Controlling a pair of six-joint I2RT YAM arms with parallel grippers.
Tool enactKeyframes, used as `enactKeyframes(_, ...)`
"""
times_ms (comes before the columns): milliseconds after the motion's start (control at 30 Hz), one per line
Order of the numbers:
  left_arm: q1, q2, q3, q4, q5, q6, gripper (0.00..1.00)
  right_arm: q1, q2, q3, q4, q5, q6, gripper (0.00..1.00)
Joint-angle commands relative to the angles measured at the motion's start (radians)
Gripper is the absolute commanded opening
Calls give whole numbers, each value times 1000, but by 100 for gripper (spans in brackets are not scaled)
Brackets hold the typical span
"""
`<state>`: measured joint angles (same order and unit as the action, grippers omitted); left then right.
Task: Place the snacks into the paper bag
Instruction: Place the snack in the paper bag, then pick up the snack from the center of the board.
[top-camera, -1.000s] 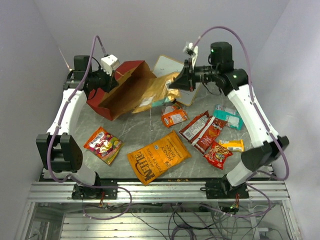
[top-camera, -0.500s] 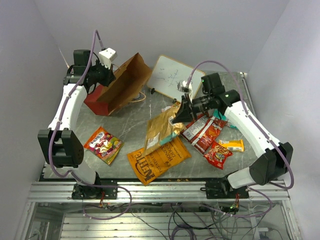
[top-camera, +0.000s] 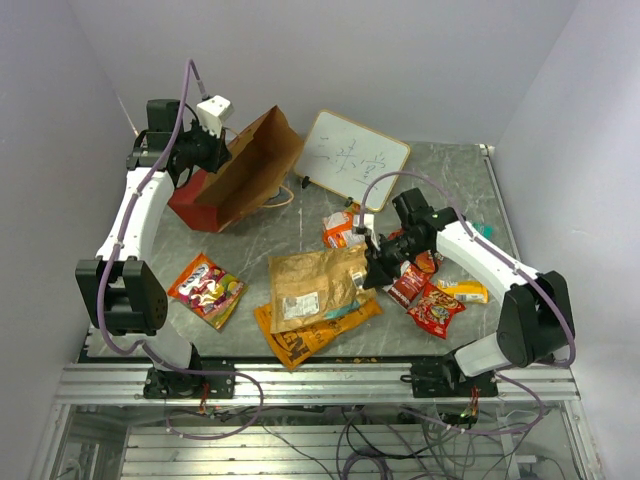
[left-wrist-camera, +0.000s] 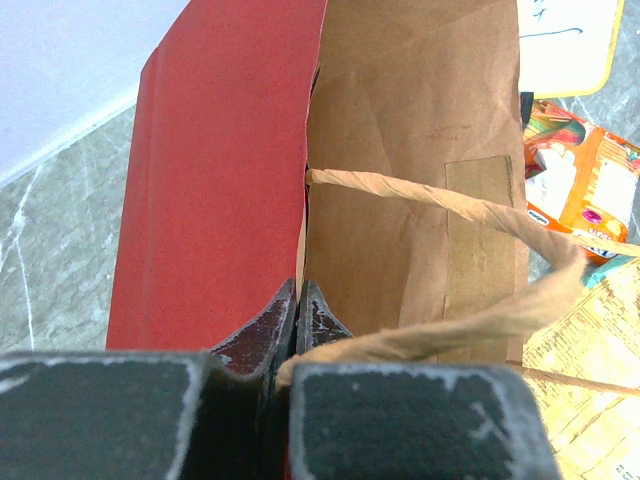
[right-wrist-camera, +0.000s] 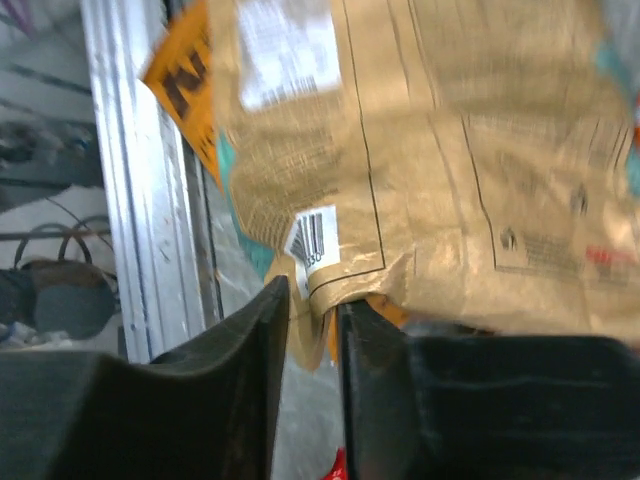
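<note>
Nearest you, the orange chip bag (top-camera: 300, 342) lies flat on the table (top-camera: 260, 240) close to the front edge, and the tan chip bag (top-camera: 315, 285) lies across its top. Your right gripper (top-camera: 364, 274) is letting go of that tan bag at its right edge. In the wrist view its fingers (right-wrist-camera: 250, 370) are partly open, with the crimped seam loose between them. Just right of the gripper, a red packet (top-camera: 435, 308) and the small yellow bar (top-camera: 463, 290) sit on the table. Well apart on the left, a colourful packet (top-camera: 207, 290) lies alone. Further back, a small orange pack (top-camera: 338, 230) rests just beyond the tan bag, with the white board (top-camera: 352, 158) behind it. At the far left the paper bag (top-camera: 240, 165) stands tilted, its brown inside facing the board. Your left gripper (top-camera: 208, 158) is clamped tight on the bag's rim, one finger on the red outside and the other on the brown inside, right beside a twisted handle (left-wrist-camera: 450, 200).
</note>
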<state>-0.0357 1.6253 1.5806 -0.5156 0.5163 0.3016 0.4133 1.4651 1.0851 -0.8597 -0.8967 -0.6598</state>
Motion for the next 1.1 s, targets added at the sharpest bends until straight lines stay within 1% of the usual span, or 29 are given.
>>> enactKeyframes(0,-7,-5,18,19,18,-7,7,-2,-32,-55,-24,232,-71,34)
enactKeyframes(67,-8,-10,14,16,21,-6,7,-2,-57,-46,-27,293,-78,47)
enactKeyframes(100,-9,-15,11,17,20,-3,7,-2,-67,-34,-27,319,-79,51)
enactKeyframes(200,-9,-31,-9,22,16,5,7,-1,-89,22,-25,371,-77,59)
enactKeyframes(333,-9,-51,-26,24,8,22,7,-1,-73,103,4,370,-53,65)
enactKeyframes(467,-9,-60,-36,18,7,27,7,13,-8,187,111,348,64,66)
enactKeyframes(533,-10,-61,-41,18,8,27,7,46,48,228,146,354,110,66)
enactKeyframes(633,-10,-66,-46,11,9,32,7,118,141,286,163,402,136,65)
enactKeyframes(733,-11,-71,-52,5,1,40,7,169,226,332,174,445,142,65)
enactKeyframes(833,-10,-79,-68,15,0,36,7,200,306,381,165,446,130,65)
enactKeyframes(1067,-10,-74,-66,36,3,13,7,214,493,499,96,419,60,66)
